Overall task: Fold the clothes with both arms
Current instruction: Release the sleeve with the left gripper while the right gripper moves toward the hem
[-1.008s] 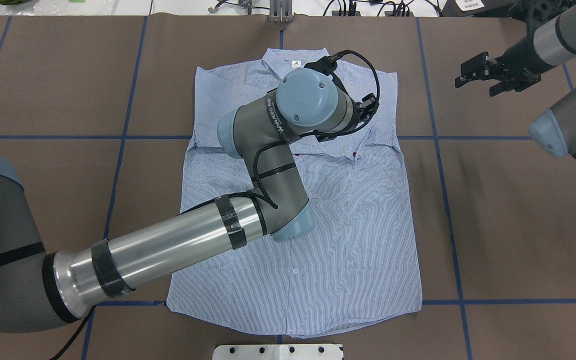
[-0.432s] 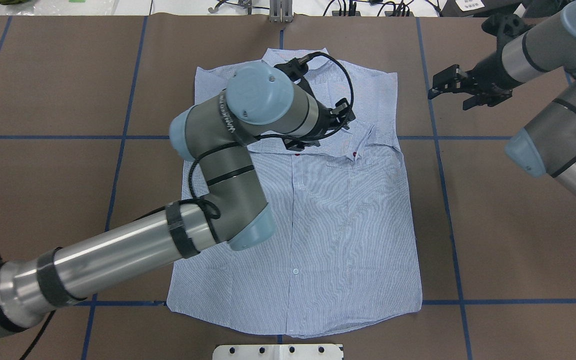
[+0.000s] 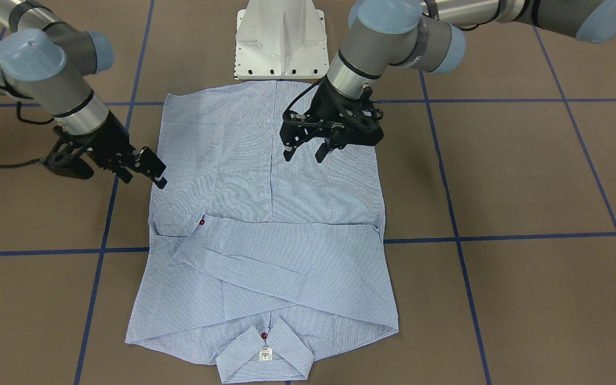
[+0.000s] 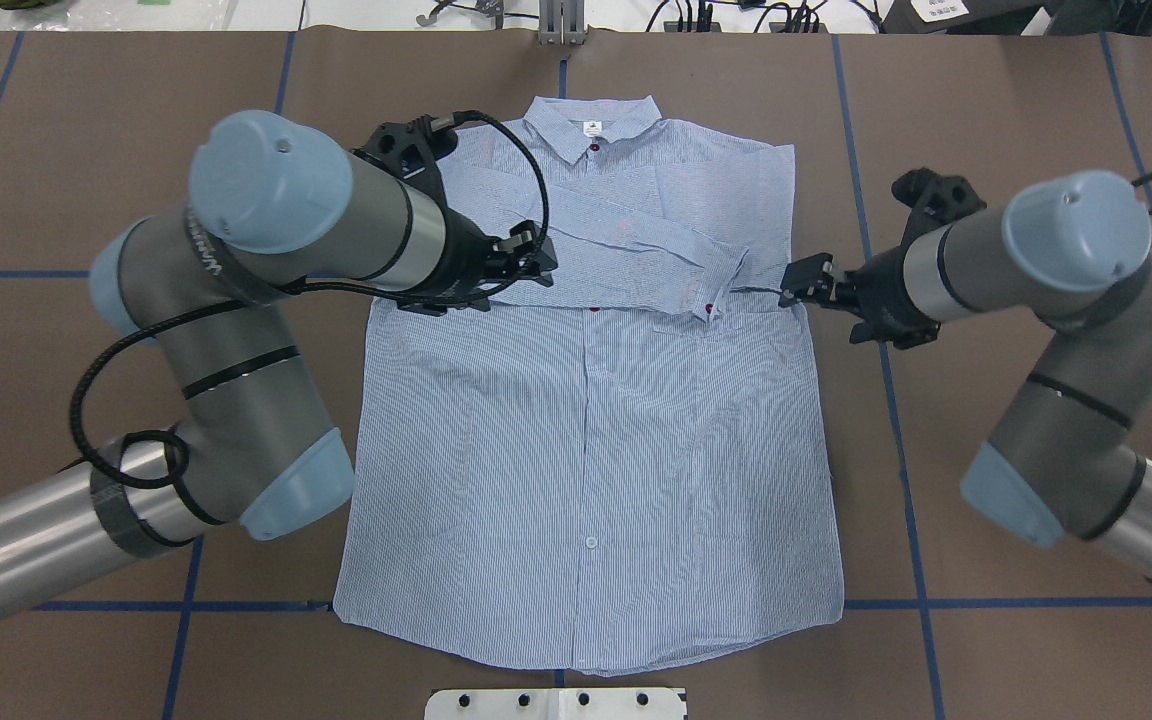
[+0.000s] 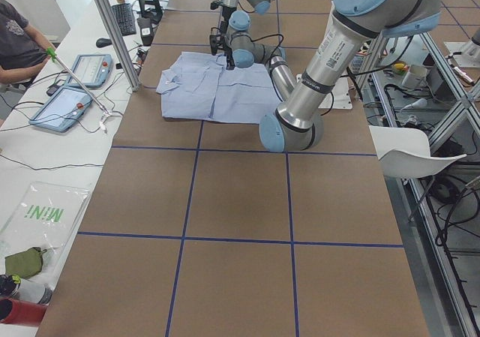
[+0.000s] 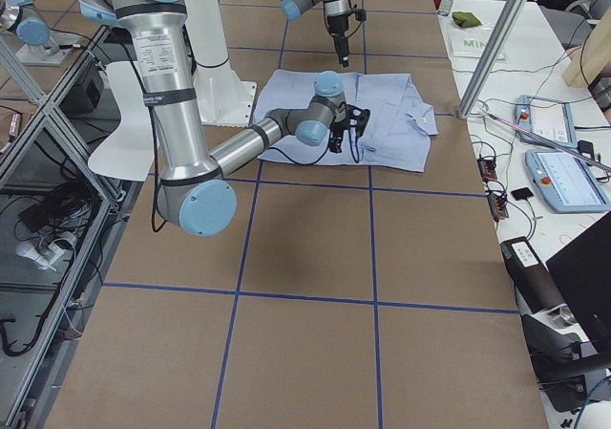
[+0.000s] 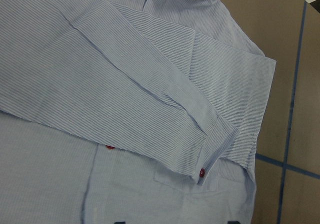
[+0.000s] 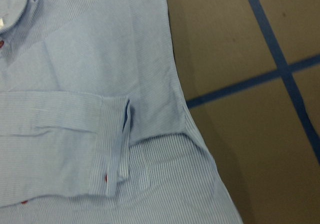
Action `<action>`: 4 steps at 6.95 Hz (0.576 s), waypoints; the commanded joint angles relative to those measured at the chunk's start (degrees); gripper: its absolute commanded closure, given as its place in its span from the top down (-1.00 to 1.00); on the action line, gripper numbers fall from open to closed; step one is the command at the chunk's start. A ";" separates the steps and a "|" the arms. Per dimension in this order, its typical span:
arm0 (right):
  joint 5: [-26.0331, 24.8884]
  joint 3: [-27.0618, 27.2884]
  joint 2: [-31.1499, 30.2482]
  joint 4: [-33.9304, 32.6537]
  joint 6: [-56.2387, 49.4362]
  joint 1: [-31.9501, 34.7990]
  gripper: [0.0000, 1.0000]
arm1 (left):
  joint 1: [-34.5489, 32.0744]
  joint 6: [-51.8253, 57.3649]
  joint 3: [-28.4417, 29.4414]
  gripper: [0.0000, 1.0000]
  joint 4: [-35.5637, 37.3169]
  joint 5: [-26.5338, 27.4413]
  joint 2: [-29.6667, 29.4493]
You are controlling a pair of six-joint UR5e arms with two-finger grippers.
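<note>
The light blue pinstriped shirt (image 4: 596, 430) lies flat and front up on the brown table (image 4: 86, 150), its collar (image 4: 591, 125) at the far side. Both sleeves are folded across the chest, and a cuff with a dark red button (image 4: 714, 300) ends near the pocket. My left gripper (image 4: 534, 262) (image 3: 302, 158) hovers open over the left chest with nothing between its fingers. My right gripper (image 4: 794, 285) (image 3: 146, 181) is open at the shirt's right edge, level with the cuff. It does not touch the cloth. The wrist views show the folded sleeve (image 7: 150, 84) and the shirt's side edge (image 8: 175, 84).
Blue tape lines (image 4: 876, 400) mark a grid on the table. The white pedestal base (image 3: 281, 37) stands just to the near side of the shirt's hem. In the exterior left view a person (image 5: 19, 37) sits at a side desk with tablets (image 5: 71, 104).
My left arm swung back to the left, carrying its gripper from the right chest to the left chest. My right arm came in from the far right to the shirt's right edge.
</note>
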 commanded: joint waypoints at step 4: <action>-24.37 19.67 -11.51 -20.63 28.61 -31.08 0.91 | -3.34 3.51 -2.71 0.53 0.52 -2.29 6.45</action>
